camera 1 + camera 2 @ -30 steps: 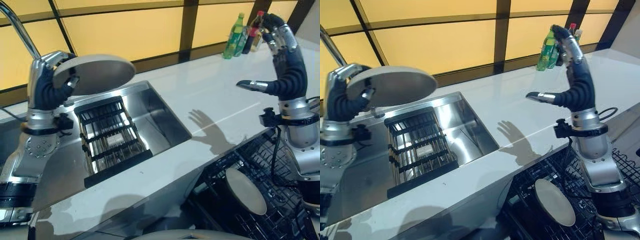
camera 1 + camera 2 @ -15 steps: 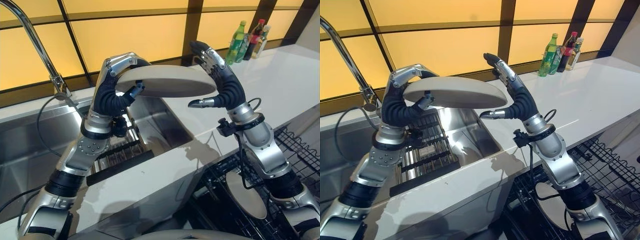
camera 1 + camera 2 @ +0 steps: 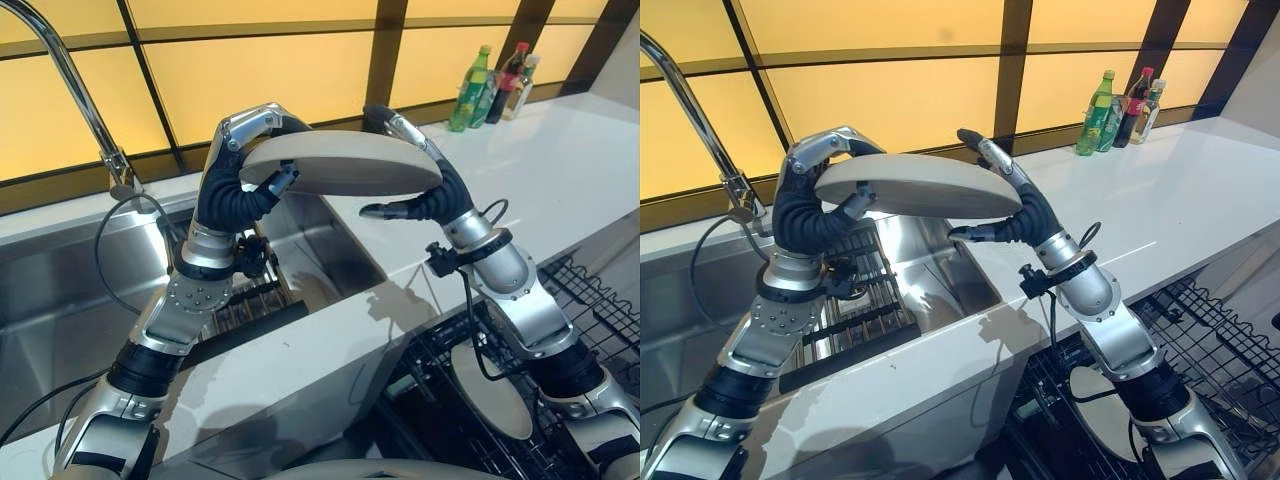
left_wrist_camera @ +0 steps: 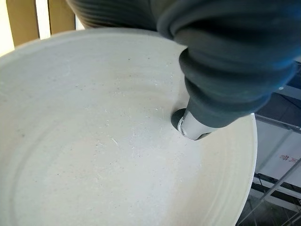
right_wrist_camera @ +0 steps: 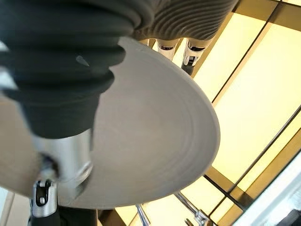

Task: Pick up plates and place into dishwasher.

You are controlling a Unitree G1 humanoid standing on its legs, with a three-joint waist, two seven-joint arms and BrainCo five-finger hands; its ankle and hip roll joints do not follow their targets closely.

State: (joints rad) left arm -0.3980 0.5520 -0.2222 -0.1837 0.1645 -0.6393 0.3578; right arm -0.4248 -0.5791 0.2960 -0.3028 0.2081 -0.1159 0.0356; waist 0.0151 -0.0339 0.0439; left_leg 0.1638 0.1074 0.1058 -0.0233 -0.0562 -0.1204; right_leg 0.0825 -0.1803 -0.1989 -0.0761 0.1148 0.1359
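We see the left hand [image 3: 240, 175] pinching the plate [image 3: 340, 163] above the sink [image 3: 330, 250], right hand [image 3: 425, 185] fingers spread around its three-o'clock rim.

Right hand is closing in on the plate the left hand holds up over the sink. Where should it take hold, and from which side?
Take the free rim of the plate, opposite the left hand, coming in from the robot's right. The plate lies near level and thin-edged, so fingers go over the rim and the thumb under. The right hand already brackets that edge this way; whether it is touching cannot be told.
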